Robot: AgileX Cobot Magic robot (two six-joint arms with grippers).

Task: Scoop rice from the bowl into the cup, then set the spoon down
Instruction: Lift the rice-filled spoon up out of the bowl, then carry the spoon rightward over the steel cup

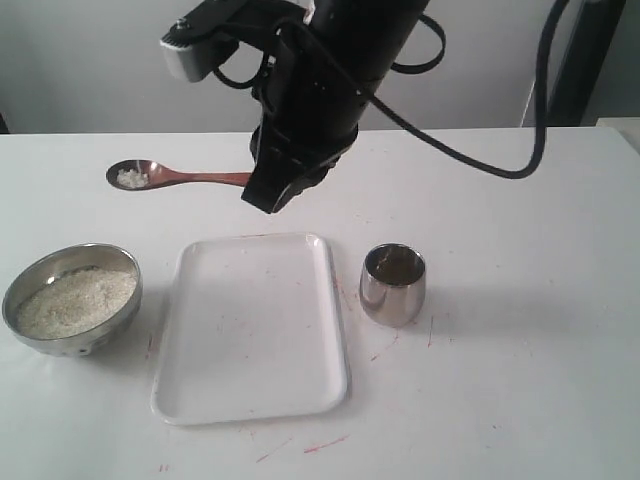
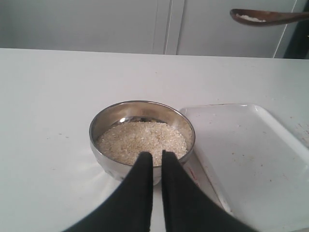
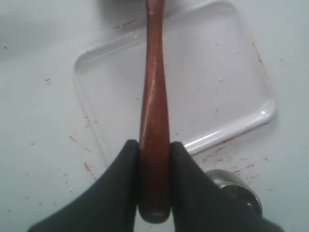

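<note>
Spoon (image 1: 190, 178), reddish-brown wood with white rice (image 1: 132, 178) aboard, sits clamped between right fingers (image 3: 120, 193).

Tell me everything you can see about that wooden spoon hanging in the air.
The spoon is reddish-brown, glossy wood, with an oval bowl and a slim handle that thickens toward its rounded end. It is held in the air, roughly level, above the table, with its bowl facing up and carrying a small clump of white rice. The right arm's black jaws clamp the thick end of the handle from both sides, and the tip pokes just past them. Nothing else touches it.
</note>
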